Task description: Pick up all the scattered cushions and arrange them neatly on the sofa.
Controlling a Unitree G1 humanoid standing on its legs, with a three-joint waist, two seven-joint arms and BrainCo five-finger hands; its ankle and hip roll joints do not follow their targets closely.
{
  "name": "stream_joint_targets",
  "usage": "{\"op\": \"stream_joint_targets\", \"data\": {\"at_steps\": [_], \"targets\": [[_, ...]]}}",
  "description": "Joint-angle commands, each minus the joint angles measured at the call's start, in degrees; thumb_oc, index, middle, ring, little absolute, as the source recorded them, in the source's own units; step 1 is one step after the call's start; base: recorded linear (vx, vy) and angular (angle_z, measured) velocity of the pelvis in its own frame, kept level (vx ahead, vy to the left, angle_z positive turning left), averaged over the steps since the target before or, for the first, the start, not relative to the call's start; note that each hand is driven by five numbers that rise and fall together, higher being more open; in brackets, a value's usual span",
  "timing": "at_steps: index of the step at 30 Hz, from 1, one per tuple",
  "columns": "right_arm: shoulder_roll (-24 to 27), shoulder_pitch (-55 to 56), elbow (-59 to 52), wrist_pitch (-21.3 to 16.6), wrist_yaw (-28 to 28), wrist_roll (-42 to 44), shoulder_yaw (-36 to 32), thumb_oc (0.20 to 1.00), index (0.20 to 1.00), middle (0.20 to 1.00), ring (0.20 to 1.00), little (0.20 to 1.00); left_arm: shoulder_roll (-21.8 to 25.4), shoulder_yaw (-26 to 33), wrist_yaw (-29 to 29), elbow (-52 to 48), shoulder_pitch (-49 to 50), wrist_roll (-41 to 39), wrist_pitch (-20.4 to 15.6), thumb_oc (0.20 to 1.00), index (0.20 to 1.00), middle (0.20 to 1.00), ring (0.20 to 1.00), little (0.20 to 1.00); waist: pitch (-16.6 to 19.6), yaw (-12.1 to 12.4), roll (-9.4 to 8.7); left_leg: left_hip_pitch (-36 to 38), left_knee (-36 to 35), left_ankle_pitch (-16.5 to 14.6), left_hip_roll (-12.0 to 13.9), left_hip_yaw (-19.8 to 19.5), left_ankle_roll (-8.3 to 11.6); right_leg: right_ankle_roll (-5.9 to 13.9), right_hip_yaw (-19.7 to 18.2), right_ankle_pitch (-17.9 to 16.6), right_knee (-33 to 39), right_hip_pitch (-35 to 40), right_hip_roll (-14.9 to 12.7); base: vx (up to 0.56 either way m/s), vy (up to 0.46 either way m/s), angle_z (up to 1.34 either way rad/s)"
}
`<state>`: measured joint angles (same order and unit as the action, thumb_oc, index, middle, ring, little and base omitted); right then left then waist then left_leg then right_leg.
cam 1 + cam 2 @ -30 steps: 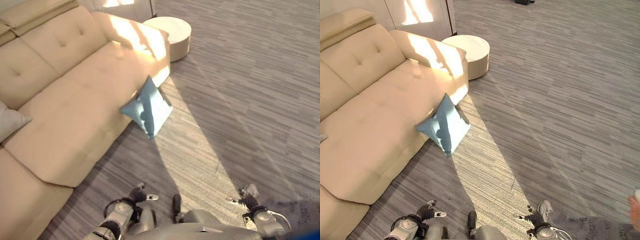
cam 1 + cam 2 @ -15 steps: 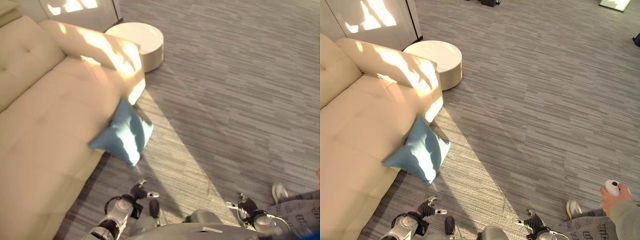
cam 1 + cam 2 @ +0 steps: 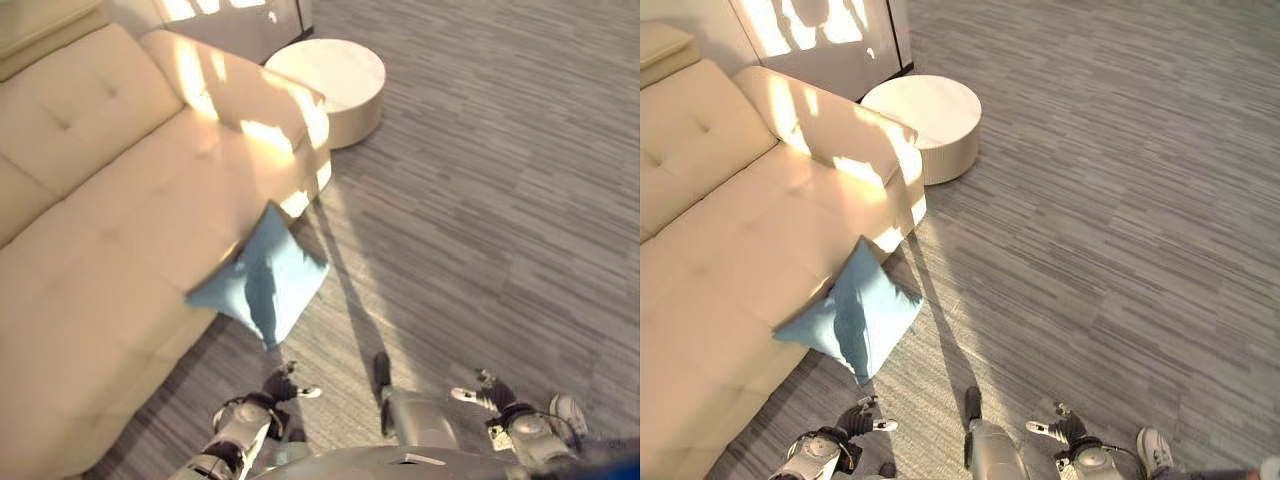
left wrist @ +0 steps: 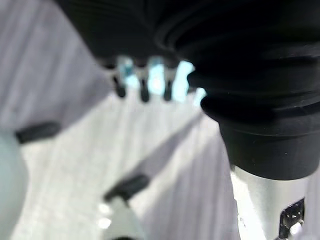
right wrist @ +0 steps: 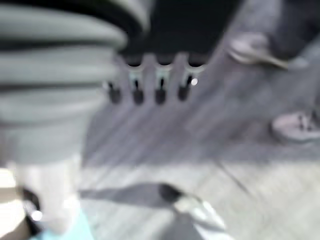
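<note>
A light blue cushion (image 3: 262,274) leans tilted against the front edge of the beige sofa (image 3: 100,230), one corner on the floor; it also appears as the cushion (image 3: 855,315) in the right eye view. My left hand (image 3: 283,386) hangs low near the floor just below the cushion, fingers relaxed and empty. My right hand (image 3: 481,392) hangs to the right over bare floor, open and empty. In the left wrist view the straight fingers (image 4: 144,89) point toward a patch of blue. The right wrist view has fingers (image 5: 159,90) straight over the carpet.
A round cream ottoman (image 3: 330,85) stands by the sofa's armrest (image 3: 250,95). Grey striped carpet (image 3: 500,220) stretches to the right. A person's shoe (image 3: 1155,450) is at the lower right, another shoe (image 5: 295,127) in the right wrist view.
The camera has swung, so the whole scene has shifted; the cushion still leans on the sofa front. Both hands stay low and empty. The person's hand with a controller is almost gone from sight.
</note>
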<state>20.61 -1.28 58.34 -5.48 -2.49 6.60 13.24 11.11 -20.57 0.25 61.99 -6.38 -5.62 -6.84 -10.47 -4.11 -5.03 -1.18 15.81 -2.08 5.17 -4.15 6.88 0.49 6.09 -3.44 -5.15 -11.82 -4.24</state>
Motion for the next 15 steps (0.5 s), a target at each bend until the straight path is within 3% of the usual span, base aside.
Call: {"op": "stream_joint_targets", "data": {"at_steps": [1,3,4,6,7,13,14,15], "targets": [[1.73,1.90,0.84,-0.91,-0.27,2.17,0.94,1.000,1.000,1.000,1.000,1.000,0.90,-1.09,-0.44,-3.38,-0.39,-1.58,-1.22,1.000,1.000,1.000,1.000,1.000,-0.26,-1.11,-1.60,-5.99,5.66,-1.14,0.90,9.55,-3.97,4.78,-1.80,2.39,1.99,3.78,-2.25,0.14,-0.127,1.02],[1.78,2.05,0.85,-0.96,-0.20,2.65,0.59,1.000,1.000,1.000,1.000,1.000,0.75,-1.43,-0.69,-3.36,-0.70,-1.36,-1.21,1.000,1.000,1.000,1.000,1.000,-0.23,-1.12,-1.55,-6.88,2.99,-2.29,0.60,11.73,-4.40,5.03,-0.39,3.05,2.67,5.08,-2.50,0.15,-0.032,0.89],[1.88,3.03,0.97,-0.55,-0.21,2.79,-0.04,1.000,1.000,1.000,1.000,1.000,0.66,-2.32,-1.56,-3.05,-0.47,0.75,-0.93,1.000,1.000,1.000,1.000,1.000,0.51,-1.35,-0.38,-8.84,-3.61,-1.79,0.50,18.89,-5.05,5.25,2.95,4.57,3.36,6.72,-2.14,0.16,0.049,1.20],[2.17,2.32,0.79,-0.66,0.00,2.77,-0.19,1.000,1.000,1.000,1.000,1.000,0.90,-2.71,-1.66,-3.92,-0.09,0.89,-1.06,1.000,1.000,1.000,1.000,1.000,0.29,-0.97,-0.27,-8.21,-4.27,-1.86,0.42,19.47,-4.64,5.41,3.05,4.99,2.43,6.66,-2.32,0.16,0.094,1.05],[2.04,2.02,-0.05,-0.76,0.00,2.14,0.39,1.000,1.000,1.000,1.000,1.000,1.13,-2.40,-1.71,-4.29,0.83,0.59,-0.97,1.000,1.000,1.000,1.000,1.000,0.04,0.31,0.01,-7.64,-6.06,-2.26,-2.21,14.78,-5.30,5.81,3.26,5.31,-0.59,5.77,-2.06,0.11,0.110,0.53],[1.40,0.83,-0.53,-1.03,-0.18,2.08,-0.30,1.000,1.000,1.000,1.000,1.000,2.30,1.23,-0.71,-1.36,2.61,-0.79,-0.44,1.000,1.000,1.000,1.000,1.000,1.15,2.76,-0.25,-6.65,-9.08,-1.90,-5.35,10.13,-6.64,7.28,5.67,5.25,-4.56,6.52,-4.40,0.18,0.104,0.24],[1.41,0.78,-1.17,-1.10,-0.14,2.06,-0.25,1.000,1.000,1.000,1.000,1.000,2.59,1.55,-0.74,-1.11,2.81,-0.82,-0.40,1.000,1.000,1.000,1.000,1.000,0.89,2.98,-0.03,-5.97,-9.42,-1.97,-5.81,8.89,-7.01,7.37,4.65,5.53,-7.26,6.06,-4.20,0.14,0.077,0.58],[1.53,0.63,-2.12,-1.33,-0.30,1.79,-0.28,1.000,1.000,1.000,1.000,1.000,3.47,2.80,-0.37,-0.35,3.19,-0.72,-0.49,1.000,1.000,1.000,1.000,1.000,0.58,2.95,0.31,-4.15,-9.89,-2.39,-6.64,6.44,-7.66,7.59,0.95,5.16,-11.83,4.38,-3.15,0.18,0.081,0.86]]}}
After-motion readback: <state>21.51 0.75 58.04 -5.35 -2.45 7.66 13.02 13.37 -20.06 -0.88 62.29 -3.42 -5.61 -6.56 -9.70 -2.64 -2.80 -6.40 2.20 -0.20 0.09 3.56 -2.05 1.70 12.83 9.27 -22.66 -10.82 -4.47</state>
